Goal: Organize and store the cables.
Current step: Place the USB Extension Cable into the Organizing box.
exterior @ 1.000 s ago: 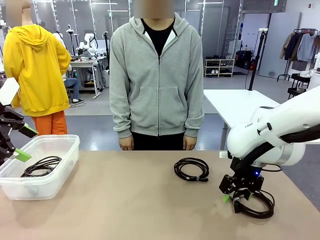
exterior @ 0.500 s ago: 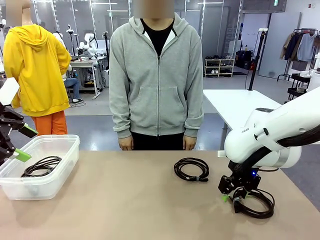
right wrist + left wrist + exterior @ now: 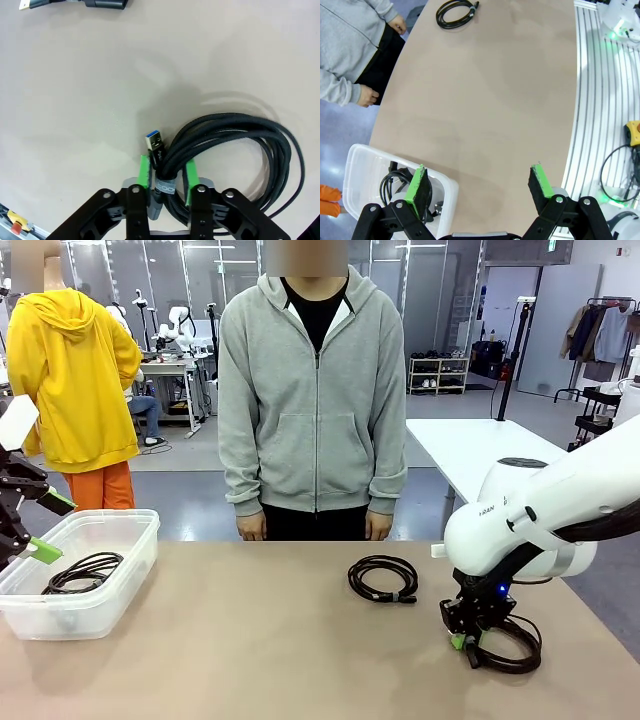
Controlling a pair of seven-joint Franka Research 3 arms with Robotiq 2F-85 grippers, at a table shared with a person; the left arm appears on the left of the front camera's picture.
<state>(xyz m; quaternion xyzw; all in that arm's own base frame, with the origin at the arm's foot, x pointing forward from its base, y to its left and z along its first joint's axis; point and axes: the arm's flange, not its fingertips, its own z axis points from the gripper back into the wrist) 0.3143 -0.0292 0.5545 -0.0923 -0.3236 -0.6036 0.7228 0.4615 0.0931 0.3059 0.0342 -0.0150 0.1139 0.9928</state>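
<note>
The right fingers are clenched on the right coil, which lies on the counter near its right edge, toward the near side. In the right wrist view the green pads pinch the bundled strands from both sides, just above a grey tie. A blue-tipped plug sticks up just beside the near-side pad. The rest of that coil loops out away from the fingers and looks flat on the counter; I cannot tell whether any of it is lifted.

The middle coil lies alone on the counter, nearer the far edge and well apart from the right coil.

A clear bin stands at the counter's left edge, and a third coil lies inside it.

The left fingers are released, spread wide with nothing between them. They hang above the left edge; in the left wrist view one pad sits over the bin's rim and the other over the near edge.

A person in a grey hoodie stands at the far edge, hands down at the sides, touching nothing.
</note>
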